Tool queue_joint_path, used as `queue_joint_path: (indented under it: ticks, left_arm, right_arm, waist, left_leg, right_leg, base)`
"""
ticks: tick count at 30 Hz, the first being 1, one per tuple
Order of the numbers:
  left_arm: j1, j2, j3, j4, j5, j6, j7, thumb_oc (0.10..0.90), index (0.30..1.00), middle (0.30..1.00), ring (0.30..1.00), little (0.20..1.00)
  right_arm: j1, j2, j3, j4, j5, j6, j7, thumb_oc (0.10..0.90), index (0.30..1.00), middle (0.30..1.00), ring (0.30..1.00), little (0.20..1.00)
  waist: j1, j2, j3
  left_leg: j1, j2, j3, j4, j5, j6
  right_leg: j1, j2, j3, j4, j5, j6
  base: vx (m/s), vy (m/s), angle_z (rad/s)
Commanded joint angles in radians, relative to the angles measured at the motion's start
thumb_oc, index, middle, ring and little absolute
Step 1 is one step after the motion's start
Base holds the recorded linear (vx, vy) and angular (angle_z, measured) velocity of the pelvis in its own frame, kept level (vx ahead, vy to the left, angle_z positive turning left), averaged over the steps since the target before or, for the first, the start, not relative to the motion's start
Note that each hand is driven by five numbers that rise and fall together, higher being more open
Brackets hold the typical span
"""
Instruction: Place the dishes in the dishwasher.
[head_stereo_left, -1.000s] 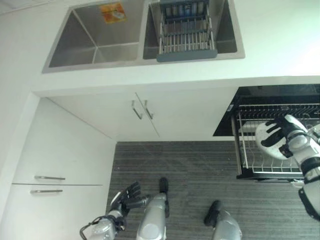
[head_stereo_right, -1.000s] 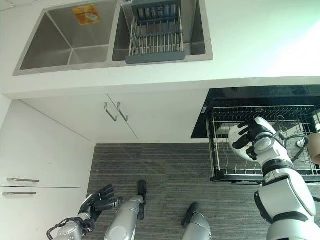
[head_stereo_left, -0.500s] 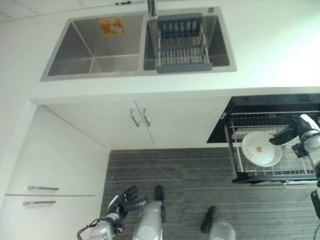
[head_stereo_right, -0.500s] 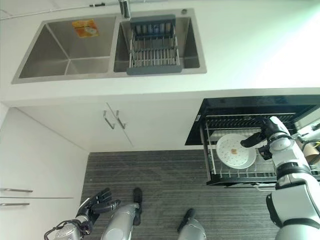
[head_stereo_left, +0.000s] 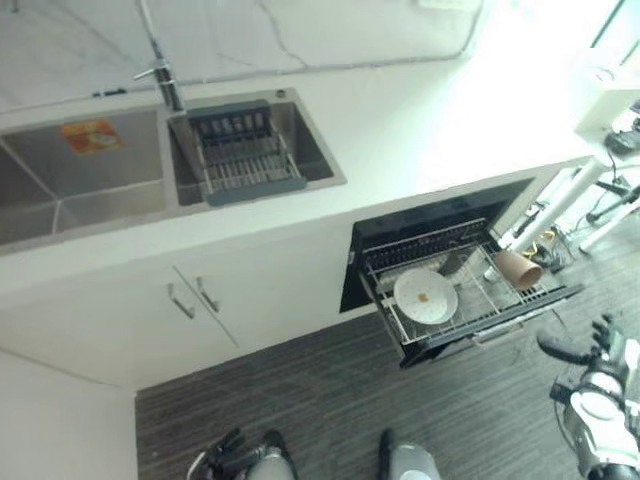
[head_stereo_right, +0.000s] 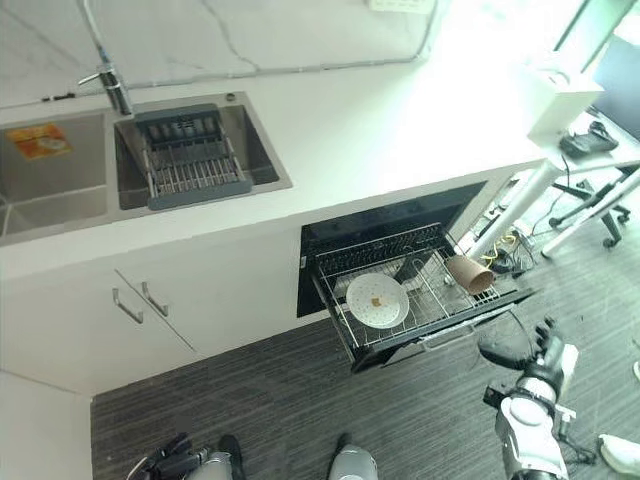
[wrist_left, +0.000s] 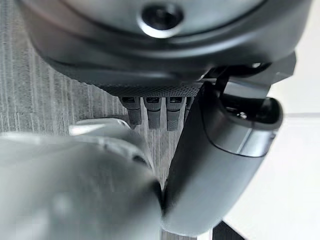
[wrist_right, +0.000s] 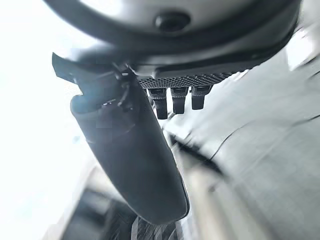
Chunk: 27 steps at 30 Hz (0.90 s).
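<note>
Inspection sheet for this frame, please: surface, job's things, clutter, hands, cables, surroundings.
Surface: white countertop, bare where visible.
Job's things: white plate lies in the pulled-out dishwasher rack; brown cup on its side at the rack's right end.
Clutter: grey drying rack sits over the sink.
Hands: right hand open, raised well above the floor right of the rack, holding nothing; left hand open, empty.
Cables: a tangle on the floor beyond the dishwasher.
Surroundings: cabinet doors shut; white table at right.

White plate (head_stereo_right: 377, 300) with orange spot, black wire rack (head_stereo_right: 420, 262), brown cup (head_stereo_right: 468, 273), grey striped floor (head_stereo_right: 300, 400)
</note>
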Motion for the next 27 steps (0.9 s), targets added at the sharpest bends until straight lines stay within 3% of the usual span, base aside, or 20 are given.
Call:
queue_joint_path:
  ticks: [1, 4, 10, 11, 12, 13, 17, 27]
  left_arm:
    - [-0.009, 0.023, -0.017, -0.018, 0.003, -0.049, -0.013, 0.800, 0.900, 0.900, 0.900, 0.900]
    - [-0.017, 0.015, -0.022, -0.006, -0.003, -0.054, -0.016, 0.800, 0.900, 0.900, 0.900, 0.900]
    - [-0.036, 0.010, -0.040, 0.046, -0.001, -0.055, -0.014, 0.800, 0.900, 0.900, 0.900, 0.900]
    - [-0.040, 0.008, -0.043, 0.058, -0.002, -0.056, -0.014, 0.800, 0.900, 0.900, 0.900, 0.900]
    - [-0.046, 0.007, -0.047, 0.073, -0.001, -0.058, -0.017, 0.800, 0.900, 0.900, 0.900, 0.900]
    - [-0.053, 0.004, -0.058, 0.092, 0.003, -0.065, -0.021, 0.800, 0.900, 0.900, 0.900, 0.900]
    - [-0.061, -0.010, -0.081, 0.138, 0.007, -0.085, -0.021, 0.800, 0.900, 0.900, 0.900, 0.900]
    - [-0.053, -0.018, -0.091, 0.162, 0.017, -0.090, -0.011, 0.800, 0.900, 0.900, 0.900, 0.900]
  right_arm:
    - [-0.134, -0.064, -0.086, 0.029, 0.086, -0.181, -0.099, 0.800, 0.900, 0.900, 0.900, 0.900]
    - [-0.128, -0.036, -0.103, 0.095, 0.134, -0.226, -0.116, 0.800, 0.900, 0.900, 0.900, 0.900]
    - [-0.127, 0.046, -0.159, 0.296, 0.554, -0.239, 0.052, 0.800, 0.900, 0.900, 0.900, 0.900]
    - [-0.129, 0.057, -0.178, 0.337, 0.622, -0.233, 0.088, 0.673, 0.709, 0.709, 0.709, 0.709]
    - [-0.136, 0.068, -0.196, 0.383, 0.710, -0.227, 0.130, 0.477, 0.415, 0.415, 0.415, 0.415]
    - [-0.152, 0.079, -0.218, 0.440, 0.821, -0.212, 0.170, 0.400, 0.300, 0.300, 0.300, 0.300]
    - [-0.203, 0.114, -0.267, 0.562, 1.055, -0.169, 0.252, 0.400, 0.300, 0.300, 0.300, 0.300]
    - [-0.257, 0.101, -0.254, 0.630, 1.100, -0.091, 0.300, 0.400, 0.300, 0.300, 0.300, 0.300]
  waist:
    - [0.036, 0.008, -0.001]
    - [0.033, 0.013, -0.006]
    - [0.036, 0.021, -0.030]
    - [0.039, 0.023, -0.035]
    - [0.042, 0.025, -0.039]
    - [0.050, 0.028, -0.044]
    - [0.074, 0.038, -0.069]
    - [0.108, 0.048, -0.099]
  left_leg:
    - [0.092, 0.031, -0.017, 0.003, -0.115, -0.017]
    - [0.097, 0.031, -0.014, 0.003, -0.118, -0.019]
    - [0.112, 0.029, -0.015, 0.003, -0.124, -0.025]
    - [0.114, 0.029, -0.016, 0.003, -0.124, -0.026]
    - [0.117, 0.030, -0.017, 0.003, -0.125, -0.027]
    - [0.120, 0.031, -0.020, 0.003, -0.125, -0.029]
    - [0.131, 0.027, -0.035, 0.003, -0.130, -0.035]
    - [0.130, 0.020, -0.059, 0.003, -0.120, -0.039]
  right_leg:
    - [-0.016, -0.012, 0.001, 0.003, 0.028, 0.047]
    - [-0.011, -0.009, 0.002, 0.003, 0.023, 0.043]
    - [0.007, -0.007, -0.008, 0.003, 0.012, 0.034]
    - [0.011, -0.006, -0.010, 0.003, 0.010, 0.033]
    - [0.015, -0.005, -0.013, 0.003, 0.007, 0.031]
    - [0.021, -0.004, -0.019, 0.003, 0.004, 0.029]
    - [0.041, 0.000, -0.032, 0.003, -0.006, 0.024]
    - [0.057, 0.003, -0.056, 0.003, -0.011, 0.011]
  base:
    - [0.01, 0.003, -0.08]
    - [0.01, 0.003, 0.00]
    - [0.04, -0.002, 0.01]
    - [0.04, -0.011, 0.01]
    - [0.05, -0.015, 0.03]
    - [0.06, -0.020, 0.09]
    - [0.05, -0.019, 0.07]
    - [0.02, -0.009, 0.10]
